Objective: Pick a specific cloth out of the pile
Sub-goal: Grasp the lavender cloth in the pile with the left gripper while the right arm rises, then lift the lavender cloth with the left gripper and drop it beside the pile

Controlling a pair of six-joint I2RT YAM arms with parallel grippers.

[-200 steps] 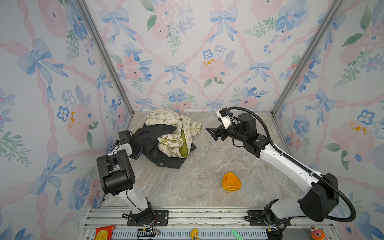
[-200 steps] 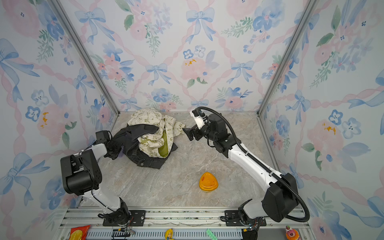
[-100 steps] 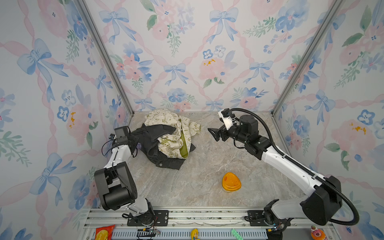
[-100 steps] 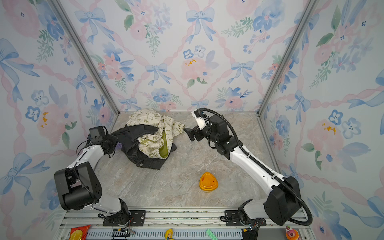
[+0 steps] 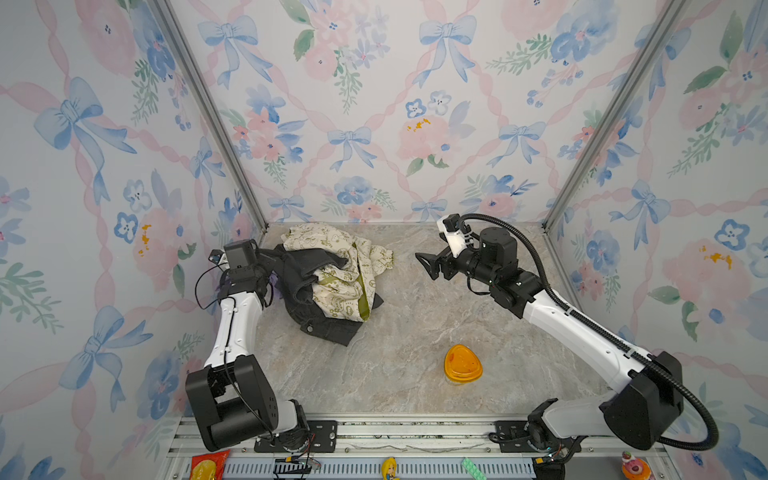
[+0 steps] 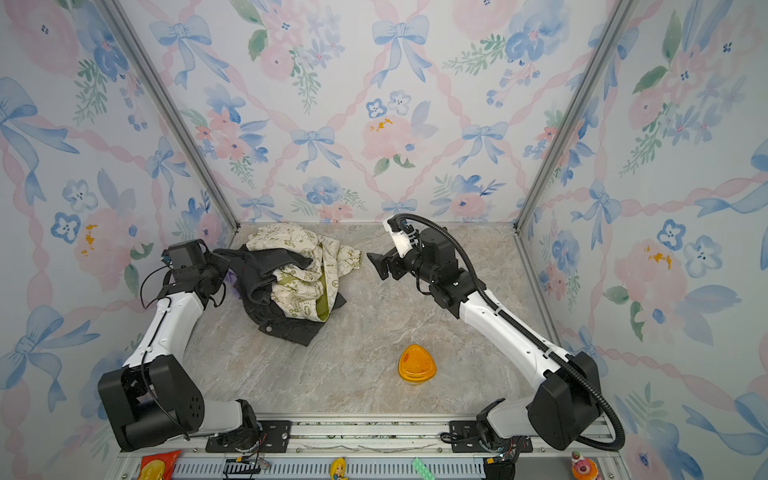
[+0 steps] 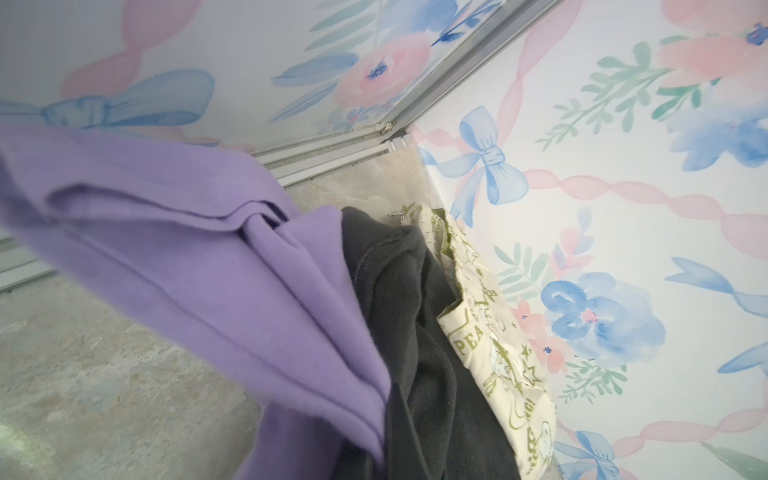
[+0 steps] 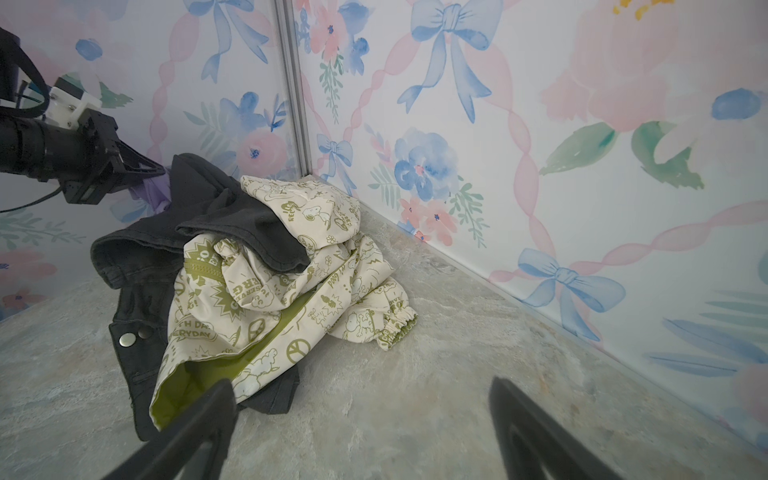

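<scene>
The lavender cloth (image 7: pixel 208 270) fills the left wrist view in stretched folds and runs under the dark garment (image 7: pixel 415 316). My left gripper (image 5: pixel 271 272) is shut on the cloth at the left edge of the pile (image 5: pixel 332 282); only a sliver of the cloth (image 5: pixel 275 282) shows in a top view. In the right wrist view the left gripper (image 8: pixel 143 170) holds that purple cloth (image 8: pixel 153 193) beside the dark garment. The pile (image 8: pixel 257 270) is cream printed fabric over dark clothing. My right gripper (image 5: pixel 428 266) hovers open to the right of the pile, with nothing between its fingers (image 8: pixel 199 424).
An orange lid (image 5: pixel 462 363) lies on the marble floor toward the front right. The pile (image 6: pixel 291 282) sits near the back left corner, close to the papered walls and the metal corner post (image 7: pixel 436 87).
My left arm has straightened and lifted, drawing the gripper with the purple cloth up and toward the left wall; the dark garment's edge shifted with it. The right arm has barely moved.
</scene>
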